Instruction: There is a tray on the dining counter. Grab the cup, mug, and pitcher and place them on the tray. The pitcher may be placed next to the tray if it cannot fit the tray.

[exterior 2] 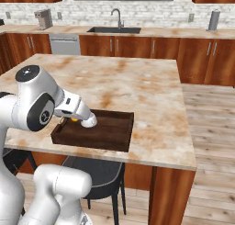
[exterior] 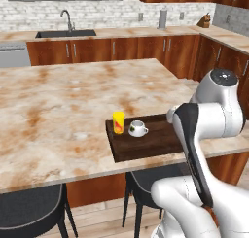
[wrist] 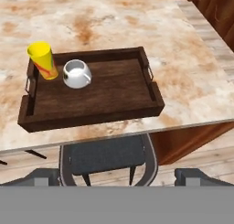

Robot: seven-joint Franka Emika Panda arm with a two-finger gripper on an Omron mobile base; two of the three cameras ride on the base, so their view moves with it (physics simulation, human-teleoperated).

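Black padded stool (wrist: 107, 157) nearest; rect. wood tray (wrist: 109, 88), raised rim.

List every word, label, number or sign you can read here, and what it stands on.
None can be read.
The cup bears a red-orange mark: a smear, no letters.
The mug has a small dark mark on its side, too small to read.
The tray and counter carry no text.

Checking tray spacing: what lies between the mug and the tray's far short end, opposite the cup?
Bare tray floor: in the hand view, nothing sits between the mug and that end of the tray.
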